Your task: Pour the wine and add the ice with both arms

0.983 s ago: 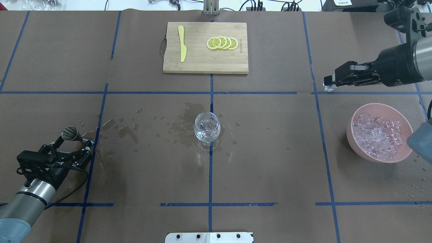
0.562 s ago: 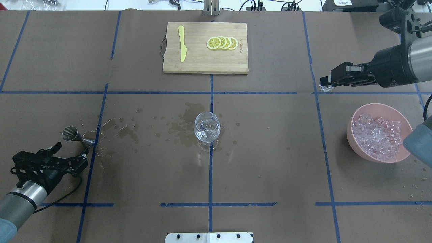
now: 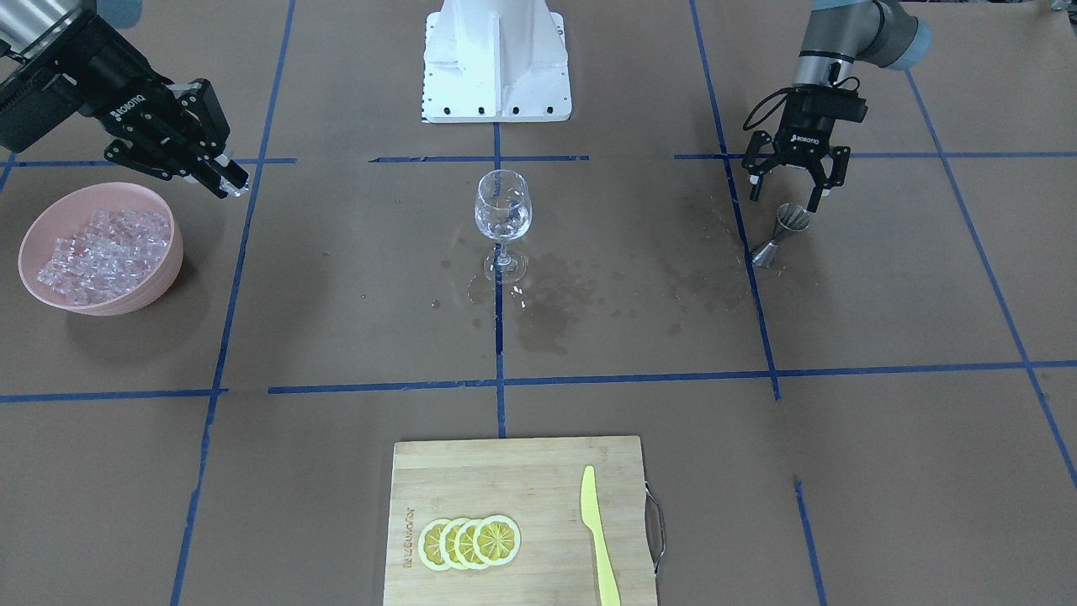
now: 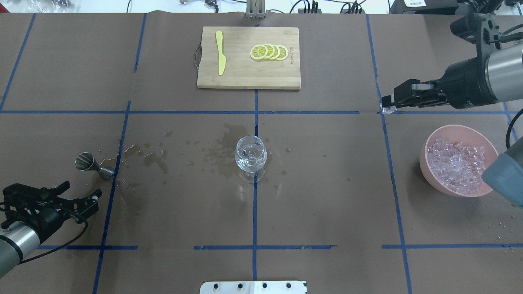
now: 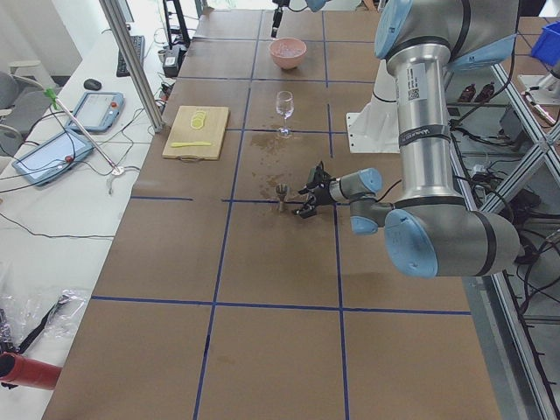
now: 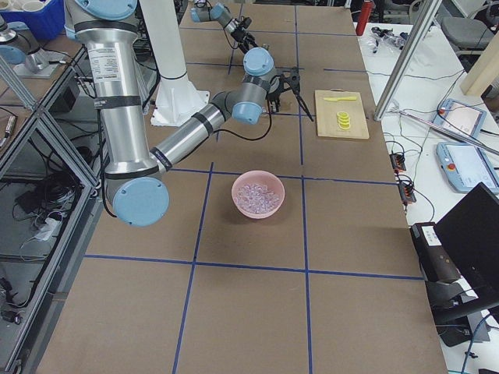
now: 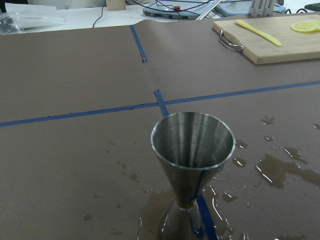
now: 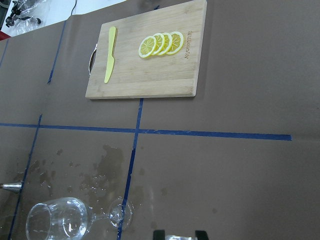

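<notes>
On the wet table (image 4: 327, 196), right hand (image 4: 386, 105) pinches an ice cube (image 4: 385, 109), left hand (image 4: 83, 190) spread empty; slick cube could slip before reaching the glass (image 4: 251, 154).

The brown-papered table (image 4: 327, 204) carries a glass (image 4: 251, 154), a jigger (image 4: 93, 164), a pink bowl (image 4: 423, 167) and a cutting board (image 4: 245, 75).

From my screen the jigger (image 7: 192, 150) reads as brushed steel, smooth and softly shiny inside. The table cover (image 4: 327, 183) is matt brown paper, darker and glistening where wet. The wine glass (image 4: 251, 153) is clear and glossy, the ice (image 4: 455, 165) glassy, the bowl (image 4: 424, 165) matt pink plastic, and the cutting board (image 4: 245, 73) pale grained wood.
</notes>
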### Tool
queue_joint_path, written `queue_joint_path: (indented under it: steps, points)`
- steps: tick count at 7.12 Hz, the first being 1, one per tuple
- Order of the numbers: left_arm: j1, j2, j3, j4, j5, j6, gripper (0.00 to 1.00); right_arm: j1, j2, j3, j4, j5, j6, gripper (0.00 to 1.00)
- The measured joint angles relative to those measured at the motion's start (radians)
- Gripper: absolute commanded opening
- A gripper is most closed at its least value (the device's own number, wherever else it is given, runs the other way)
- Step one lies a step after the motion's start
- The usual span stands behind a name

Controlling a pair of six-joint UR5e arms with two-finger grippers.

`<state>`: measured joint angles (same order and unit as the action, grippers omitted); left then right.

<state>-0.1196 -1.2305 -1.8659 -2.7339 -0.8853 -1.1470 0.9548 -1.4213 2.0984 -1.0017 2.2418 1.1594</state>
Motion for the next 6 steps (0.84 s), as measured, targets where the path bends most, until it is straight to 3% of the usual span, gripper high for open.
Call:
queue_joint_path:
  steps: [4, 6]
  points:
    - [-0.004, 0.129, -0.117, 0.032, -0.172, -0.004, 1.00, -0.056, 0.137, -0.001, -0.005, -0.007, 0.162, 0.00]
    - [-0.007, 0.168, -0.212, 0.130, -0.280, -0.036, 1.00, -0.115, 0.177, 0.000, -0.007, -0.066, 0.201, 0.00]
